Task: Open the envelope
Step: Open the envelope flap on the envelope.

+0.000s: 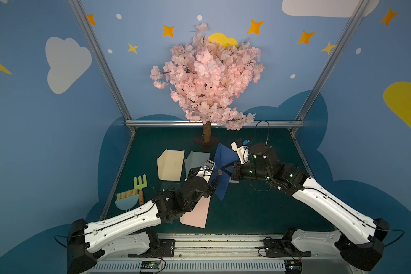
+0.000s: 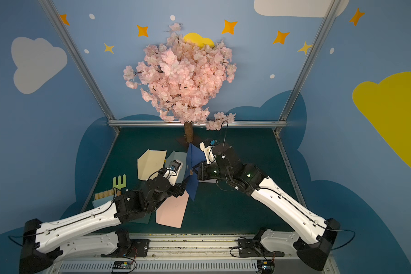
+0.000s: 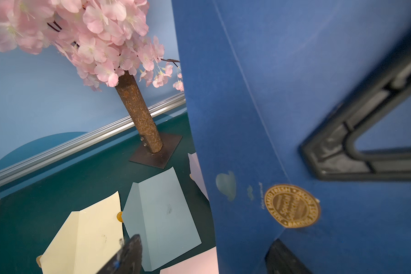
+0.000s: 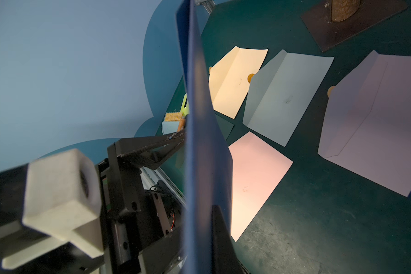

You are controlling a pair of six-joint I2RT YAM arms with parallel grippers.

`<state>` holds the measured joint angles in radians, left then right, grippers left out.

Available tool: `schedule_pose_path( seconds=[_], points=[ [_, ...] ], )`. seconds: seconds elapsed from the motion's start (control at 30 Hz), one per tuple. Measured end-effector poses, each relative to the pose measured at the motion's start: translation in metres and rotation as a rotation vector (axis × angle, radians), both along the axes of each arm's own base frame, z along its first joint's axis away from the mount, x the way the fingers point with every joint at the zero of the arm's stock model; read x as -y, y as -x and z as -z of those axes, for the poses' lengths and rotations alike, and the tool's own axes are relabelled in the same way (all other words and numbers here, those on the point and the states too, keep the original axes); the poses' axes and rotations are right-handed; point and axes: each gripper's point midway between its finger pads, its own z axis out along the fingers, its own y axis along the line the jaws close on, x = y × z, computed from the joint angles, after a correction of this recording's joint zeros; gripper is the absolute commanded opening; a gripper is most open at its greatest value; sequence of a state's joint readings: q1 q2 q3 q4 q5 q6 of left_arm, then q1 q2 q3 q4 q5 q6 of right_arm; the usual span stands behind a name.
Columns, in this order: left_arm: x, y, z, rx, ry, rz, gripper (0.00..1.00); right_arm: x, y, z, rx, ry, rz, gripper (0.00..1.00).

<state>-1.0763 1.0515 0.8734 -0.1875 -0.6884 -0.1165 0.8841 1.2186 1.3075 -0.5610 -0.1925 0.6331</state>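
Blue envelope [image 1: 223, 156] upright, gold sticker [image 3: 292, 206] at flap tip, right pincer [image 1: 224, 169] pinching it

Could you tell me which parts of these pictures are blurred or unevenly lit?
Left wrist view: the gold seal is legible, while the right gripper close by is soft. Right wrist view: the blue envelope is blurred edge-on; the pink envelope is crisp. Both top views: the blossom tree is bright, the table dim.
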Motion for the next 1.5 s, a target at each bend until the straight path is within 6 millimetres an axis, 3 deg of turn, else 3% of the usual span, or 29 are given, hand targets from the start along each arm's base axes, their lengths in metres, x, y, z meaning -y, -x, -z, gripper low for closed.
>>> schedule_pose_path(
  seconds=[0.67,1.0,1.5],
  points=[
    [0.005,-0.012,0.002,0.065,-0.12,-0.065,0.79,-0.009,-0.004,0.0,-0.032,0.007,0.011,0.0],
    [0.008,-0.008,-0.002,0.132,-0.203,-0.072,0.79,-0.004,-0.005,0.002,-0.041,0.024,0.04,0.0],
    [-0.001,0.002,-0.008,0.189,-0.169,-0.054,0.79,0.002,-0.003,-0.001,-0.091,-0.008,0.069,0.0]
  ],
)
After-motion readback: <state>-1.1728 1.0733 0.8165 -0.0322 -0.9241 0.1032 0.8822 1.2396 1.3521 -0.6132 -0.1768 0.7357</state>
